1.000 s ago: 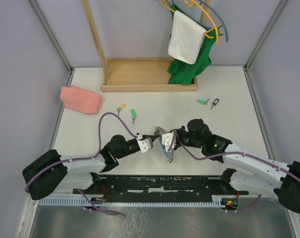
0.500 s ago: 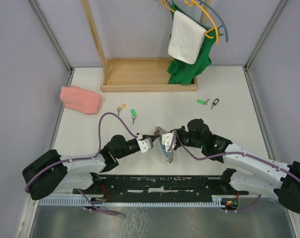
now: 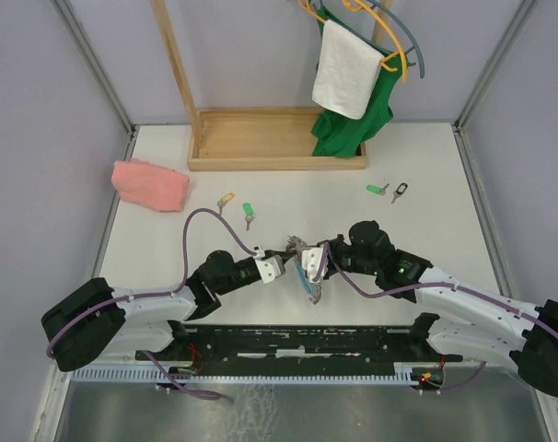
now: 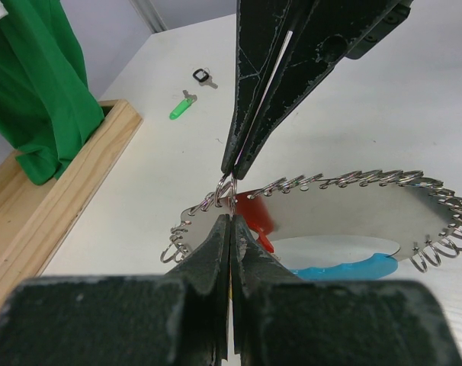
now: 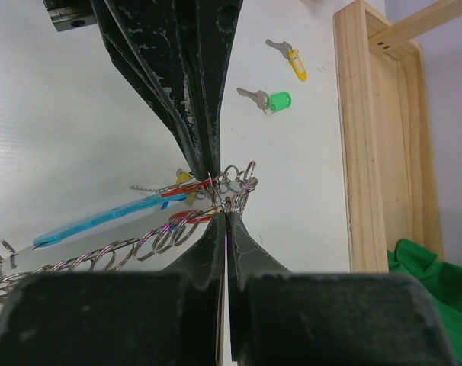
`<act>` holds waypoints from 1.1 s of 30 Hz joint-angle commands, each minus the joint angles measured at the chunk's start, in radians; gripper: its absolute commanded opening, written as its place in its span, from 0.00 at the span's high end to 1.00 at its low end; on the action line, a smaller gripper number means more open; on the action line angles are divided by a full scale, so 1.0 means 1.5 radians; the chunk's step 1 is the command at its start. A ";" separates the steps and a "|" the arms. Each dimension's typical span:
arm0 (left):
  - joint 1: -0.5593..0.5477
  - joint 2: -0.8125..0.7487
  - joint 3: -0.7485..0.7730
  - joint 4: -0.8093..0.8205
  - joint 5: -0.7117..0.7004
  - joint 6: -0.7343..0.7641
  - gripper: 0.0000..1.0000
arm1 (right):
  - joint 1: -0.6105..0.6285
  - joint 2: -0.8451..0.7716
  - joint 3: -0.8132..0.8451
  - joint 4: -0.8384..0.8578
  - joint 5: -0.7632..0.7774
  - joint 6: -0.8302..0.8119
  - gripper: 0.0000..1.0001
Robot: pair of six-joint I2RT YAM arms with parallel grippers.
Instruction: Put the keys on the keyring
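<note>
Near the middle of the bench's (image 3: pixel 445 221) near edge, seen from above, the left gripper (image 3: pixel 279 263) and right gripper (image 3: pixel 306 261) meet tip to tip over the keyring (image 3: pixel 314 287). Against a second ago almost nothing shifts; both grippers hold still. Four loose keys (image 3: pixel 248 212) lie nearer the far edge, so most of the task looks undone.

From the left wrist, both pairs of fingers are pressed shut with no gap, each pinching the same small split ring (image 4: pixel 225 188); the red tag (image 4: pixel 254 215) sits just behind it; the chain (image 4: pixel 345 181) arcs away rightward.

From the right wrist, the same pinch shows beside the blue piece (image 5: pixel 101 221); whether the red-tagged key is threaded I cannot tell; such stillness suggests fine work on the ring, not carrying.
</note>
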 commanded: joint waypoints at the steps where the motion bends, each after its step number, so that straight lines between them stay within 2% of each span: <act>1: -0.002 -0.017 0.010 0.043 -0.008 -0.015 0.97 | 0.004 -0.019 0.011 0.036 -0.011 -0.008 0.99; 33: -0.002 -0.019 0.005 0.034 0.016 0.000 0.97 | 0.004 -0.027 0.006 0.043 0.010 -0.005 0.99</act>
